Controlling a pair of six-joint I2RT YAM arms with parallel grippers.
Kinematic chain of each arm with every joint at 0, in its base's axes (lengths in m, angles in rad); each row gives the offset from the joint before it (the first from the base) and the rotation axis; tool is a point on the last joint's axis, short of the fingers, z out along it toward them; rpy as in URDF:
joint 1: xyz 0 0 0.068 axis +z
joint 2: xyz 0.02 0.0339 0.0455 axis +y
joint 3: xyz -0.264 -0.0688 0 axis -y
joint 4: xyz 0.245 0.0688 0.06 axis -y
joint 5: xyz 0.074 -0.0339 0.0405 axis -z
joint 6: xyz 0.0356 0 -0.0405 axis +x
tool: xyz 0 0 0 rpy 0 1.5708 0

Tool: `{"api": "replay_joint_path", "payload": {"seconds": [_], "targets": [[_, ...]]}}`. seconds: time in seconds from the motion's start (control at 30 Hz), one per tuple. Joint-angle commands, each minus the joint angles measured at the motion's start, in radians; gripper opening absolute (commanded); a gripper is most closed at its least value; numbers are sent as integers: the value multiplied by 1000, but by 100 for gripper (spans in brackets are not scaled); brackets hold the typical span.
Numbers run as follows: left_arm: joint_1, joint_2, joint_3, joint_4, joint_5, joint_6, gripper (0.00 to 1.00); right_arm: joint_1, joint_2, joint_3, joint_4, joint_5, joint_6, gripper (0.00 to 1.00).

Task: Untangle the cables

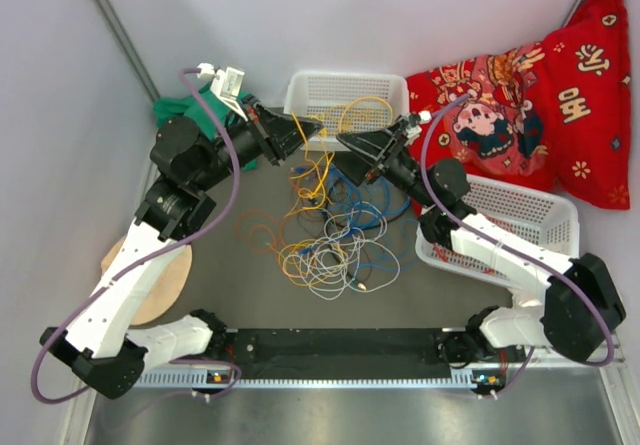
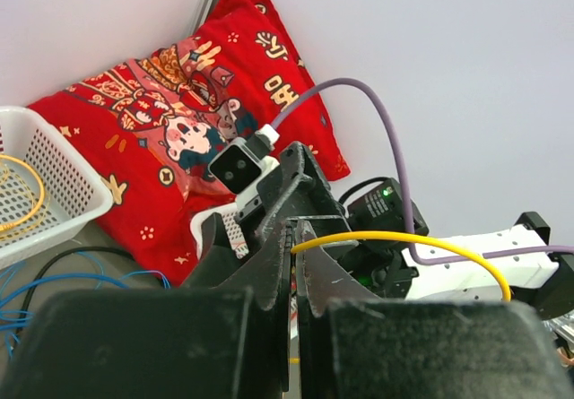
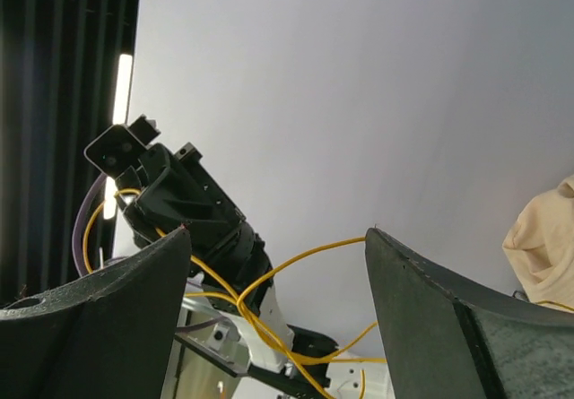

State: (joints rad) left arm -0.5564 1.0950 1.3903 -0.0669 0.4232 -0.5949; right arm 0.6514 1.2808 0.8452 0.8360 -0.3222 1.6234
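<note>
Clamped in the left gripper [image 2: 294, 230], a yellow cable [image 2: 404, 236] is held high, likely to free it from the cables [image 1: 325, 250]; the right gripper [image 3: 278, 230] is held with jaws apart.

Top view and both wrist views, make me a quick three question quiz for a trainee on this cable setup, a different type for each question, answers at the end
1. True or false: the right tool is open, its fingers wide apart.
2. Multiple choice: which colour is the cable pinched in the left tool? A blue, B yellow, C red.
3. Fill in: the top view shows ___ white baskets.

Key: 1 true. 2 B, the yellow cable comes out from between the nearly closed fingers. 3 two.
</note>
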Motion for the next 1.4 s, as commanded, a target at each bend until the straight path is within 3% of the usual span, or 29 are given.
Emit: {"api": "replay_joint_path", "payload": {"seconds": [0.0, 0.1, 0.17, 0.43, 0.67, 1.0, 1.37], "targets": [[-2, -35, -1, 52, 9, 23, 0, -6, -1, 83, 54, -40, -22, 77], [-2, -40, 7, 50, 0, 27, 0, -6, -64, 109, -209, -20, -238, 78], [-2, -40, 12, 47, -1, 30, 0, -6, -112, 112, -294, -8, -342, 79], [0, -30, 6, 59, -3, 60, 0, -24, -95, 68, -210, -121, -247, 80], [0, -35, 16, 53, -55, 104, 0, -24, -153, 91, -336, -98, -316, 80], [-2, -37, -23, 121, -41, 90, 0, -19, -107, 52, -100, -129, -142, 82], [-2, -44, -69, 174, 6, 21, 0, -6, 57, 193, -34, -118, -99, 82]]}}
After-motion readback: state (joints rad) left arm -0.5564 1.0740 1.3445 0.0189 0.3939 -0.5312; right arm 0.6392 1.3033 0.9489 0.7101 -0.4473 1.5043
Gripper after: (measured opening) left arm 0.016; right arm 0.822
